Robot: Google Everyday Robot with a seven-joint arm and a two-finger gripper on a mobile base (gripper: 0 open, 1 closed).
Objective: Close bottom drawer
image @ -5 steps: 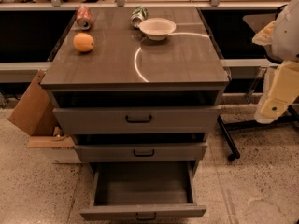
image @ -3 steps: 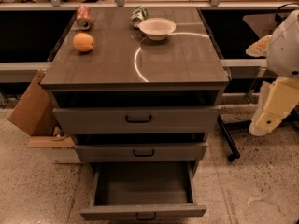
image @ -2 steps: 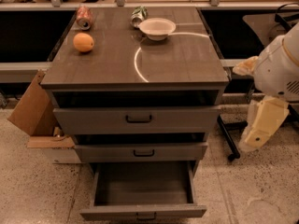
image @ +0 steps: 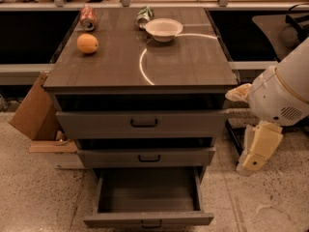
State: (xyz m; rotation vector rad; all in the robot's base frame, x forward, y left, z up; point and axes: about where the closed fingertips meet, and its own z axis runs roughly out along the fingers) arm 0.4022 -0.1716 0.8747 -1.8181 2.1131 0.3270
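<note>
Gripper [image: 256, 151] low beside the cabinet's [image: 140, 88] right flank, fully open; bottom drawer [image: 148, 220] pulled fully out, lower left, clear of it.

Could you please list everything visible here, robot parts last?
cabinet: one, grey-brown, centre.
bottom drawer: one, grey-brown, lowest, pulled far out.
middle drawer: one, grey-brown, slightly out.
top drawer: one, grey-brown, slightly out.
orange: one, orange, cabinet top, left.
red can: one, red, back left.
green can: one, green, beside bowl.
bowl: one, white, back of top.
cardboard box: one, brown, floor, left of cabinet.
arm: one, white, right of cabinet.
gripper: one, cream, low at right, clear of drawers.
</note>
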